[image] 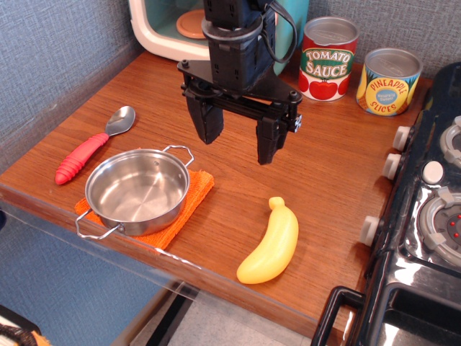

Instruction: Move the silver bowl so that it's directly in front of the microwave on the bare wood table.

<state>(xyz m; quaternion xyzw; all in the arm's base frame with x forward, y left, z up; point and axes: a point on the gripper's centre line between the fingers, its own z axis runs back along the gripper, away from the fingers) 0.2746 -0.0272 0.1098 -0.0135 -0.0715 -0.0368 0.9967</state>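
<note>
Your pincer [236, 148] is hanging above the wood table [324, 180] with its two black fingers [205, 119] spread wide and gripping nothing.

- Silver bowl [137, 189]: you are looking at it sitting below and to the left of the pincer in the picture, near but not touching it, well clear of both fingers. It is resting upright on an orange cloth [184, 209], which is peeking out beneath it on the side nearer the pincer. One wire handle is pointing toward the pincer, the other toward the table's front edge.
- Microwave [162, 25]: it is standing behind the pincer, at the back of the table, partly hidden by the arm.
- Spoon with a red handle [94, 148]: it is lying left of the pincer, just beyond the bowl.
- Banana [272, 241]: it is lying below the pincer, slightly right, toward the front edge.
- Tomato sauce can [328, 58] and pineapple can [387, 81]: they are standing right of and behind the pincer.
- Black stove [425, 216]: it is filling the far right.
</note>
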